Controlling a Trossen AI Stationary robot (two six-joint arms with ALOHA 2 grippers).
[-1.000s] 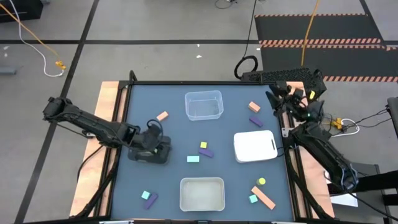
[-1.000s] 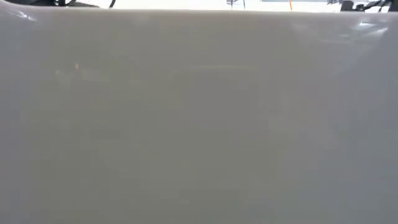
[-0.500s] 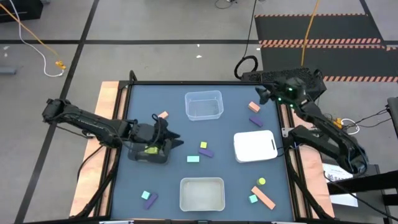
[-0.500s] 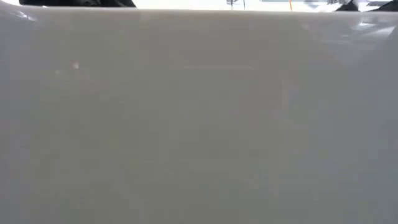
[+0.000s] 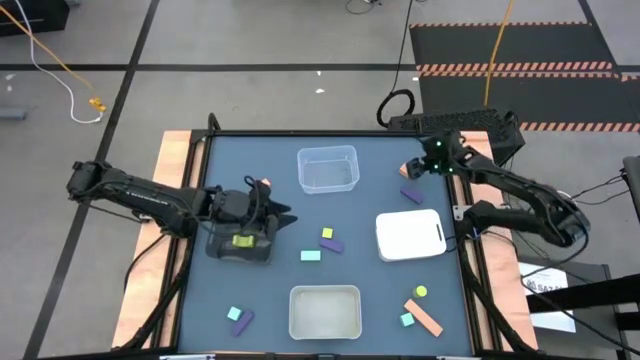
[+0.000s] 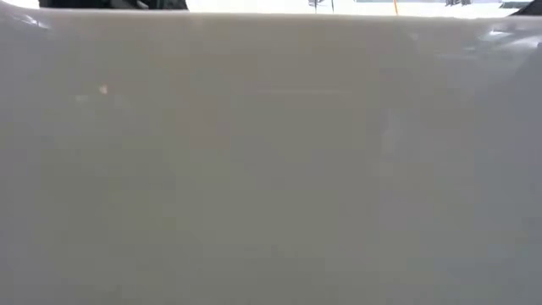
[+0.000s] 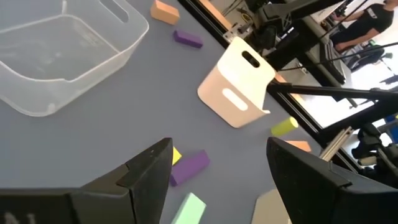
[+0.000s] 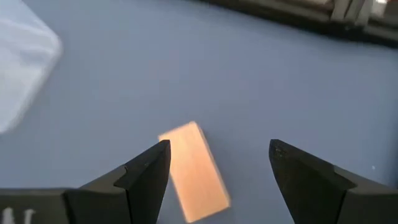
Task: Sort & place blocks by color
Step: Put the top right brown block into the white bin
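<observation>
My left gripper (image 5: pixel 280 217) (image 7: pixel 219 149) is open and empty, just right of the black mesh tray (image 5: pixel 222 248), where a yellow-green block (image 5: pixel 243 240) lies. Ahead of it lie a yellow block (image 5: pixel 327 233) (image 7: pixel 175 155), a purple block (image 5: pixel 333 245) (image 7: pixel 189 167) and a teal block (image 5: pixel 311 255) (image 7: pixel 188 208). My right gripper (image 5: pixel 414 166) (image 8: pixel 219 149) is open above an orange block (image 5: pixel 407 171) (image 8: pixel 193 171) near the far right corner. In the right wrist view the block lies between the fingers, nearer one of them, and nothing touches it. A purple block (image 5: pixel 411 194) lies beside it.
A clear tray (image 5: pixel 328 168) sits at the far middle, a second clear tray (image 5: pixel 324 312) at the near edge, a white tray (image 5: pixel 410 235) on the right. More blocks lie near left (image 5: pixel 238 318) and near right (image 5: pixel 422 310); an orange block (image 5: pixel 262 185) lies beside the left gripper. A pale wall (image 6: pixel 271 152) fills the low view.
My left gripper has moved off the black mesh tray toward the table's right, and a yellow-green block now shows in that tray. My right arm has come down near the far right corner, over the orange block.
</observation>
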